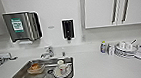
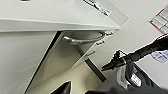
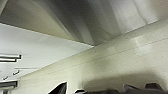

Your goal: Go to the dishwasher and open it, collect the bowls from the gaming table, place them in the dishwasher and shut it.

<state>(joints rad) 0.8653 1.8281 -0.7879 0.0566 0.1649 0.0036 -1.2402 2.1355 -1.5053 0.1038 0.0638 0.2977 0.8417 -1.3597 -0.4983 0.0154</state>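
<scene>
Steel sink sunk in white tabletop.
Left of it, the white, bar-handled dishwasher stands ajar; claw states: cannot tell.

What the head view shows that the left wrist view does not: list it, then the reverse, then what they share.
Head view alone: the sink holding a cup on a plate and a container, the faucet, a paper towel dispenser, a dark wall dispenser, stacked dishes and white upper cabinets.

Left wrist view alone: a curved metal handle below the counter edge, the floor and a dark jointed robot arm.

Shared: the white countertop.
</scene>
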